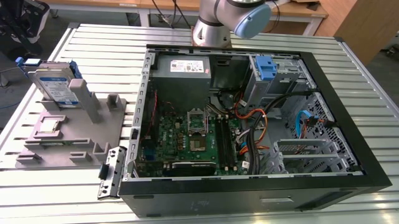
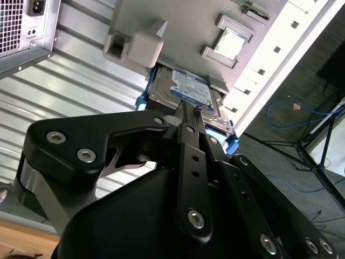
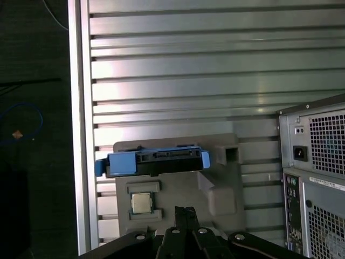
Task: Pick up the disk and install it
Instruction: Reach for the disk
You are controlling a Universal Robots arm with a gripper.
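Note:
The disk (image 1: pixel 55 86) stands on edge in a slot of the grey holder (image 1: pixel 74 135), on the exterior view's left of the table. It is silver-grey with a white-and-blue label and a blue carrier frame. In the second wrist view its labelled face (image 2: pixel 186 89) lies just beyond my gripper (image 2: pixel 188 109). The first wrist view shows the disk (image 3: pixel 153 160) edge-on, a short way off from my gripper (image 3: pixel 186 211). The two black fingers are pressed together with nothing between them.
The open computer case (image 1: pixel 349 135) takes up the middle and the exterior view's right of the slatted metal table (image 1: pixel 106 42). Inside are a grey power-supply box (image 1: pixel 182 67), a blue latch (image 1: pixel 267 67) on the drive cage, and a green board. A processor chip (image 1: pixel 50 126) lies on the holder.

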